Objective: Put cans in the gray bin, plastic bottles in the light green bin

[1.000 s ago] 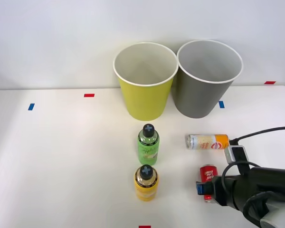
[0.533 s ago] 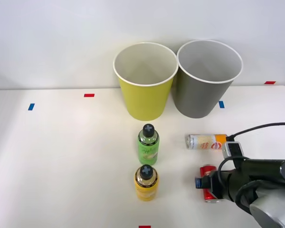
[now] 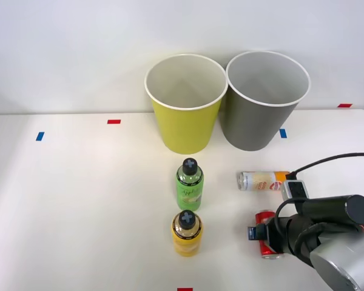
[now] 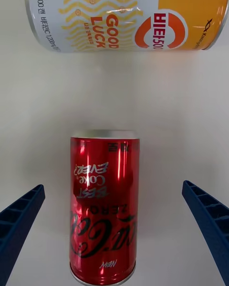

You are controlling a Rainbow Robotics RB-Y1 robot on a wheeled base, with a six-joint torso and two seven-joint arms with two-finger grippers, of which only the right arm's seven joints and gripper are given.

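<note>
Two bins stand side by side at the back of the white table [image 3: 79, 200], rims touching or nearly so: the light green bin [image 3: 187, 124] on the robot's left, the gray bin [image 3: 261, 118] on its right. Both upright, white rims, pale insides; whatever of the insides is visible holds nothing, the bottoms are hidden.

In front of the light green bin, two plastic bottles stand upright in a line, both black-capped: the green bottle [image 3: 189, 188] nearer the bins, the yellow bottle [image 3: 186, 235] nearer the robot, close together but apart.

To the robot's right of the bottles, the orange and silver-white can [image 3: 262, 180] lies on its side in front of the gray bin, orange end toward the right arm. The red can [image 3: 266, 233] lies on the table just nearer the robot, partly covered by the arm in the front view. In the wrist view the red can [image 4: 104, 209] lies lengthwise between the two blue ribbed fingers [image 4: 19, 224], closer to one of them, touching neither; the orange can sits crosswise beyond it with a clear gap.

The right gripper [image 3: 264, 233] is low over the red can, fingers spread wide, grasping nothing.

Small red and blue tape marks [image 3: 113, 122] dot the table.
</note>
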